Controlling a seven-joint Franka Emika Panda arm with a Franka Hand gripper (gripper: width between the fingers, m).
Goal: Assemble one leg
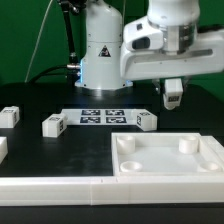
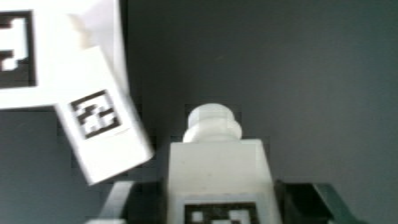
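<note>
My gripper (image 1: 173,97) is shut on a leg (image 1: 174,93), a small white block with a marker tag, and holds it in the air above the table, behind the large white tray-like piece (image 1: 166,160). In the wrist view the leg (image 2: 219,165) sits between the dark fingers (image 2: 132,200), its round peg end pointing away from the camera, a tag on its near face. Other legs lie on the black table: one (image 1: 146,121) in front of the marker board, one (image 1: 53,124) further to the exterior view's left and one (image 1: 9,116) at the far left.
The marker board (image 1: 100,115) lies flat in the middle of the table and also shows in the wrist view (image 2: 80,90). The robot base (image 1: 100,55) stands behind it. A long white strip (image 1: 55,188) runs along the front edge.
</note>
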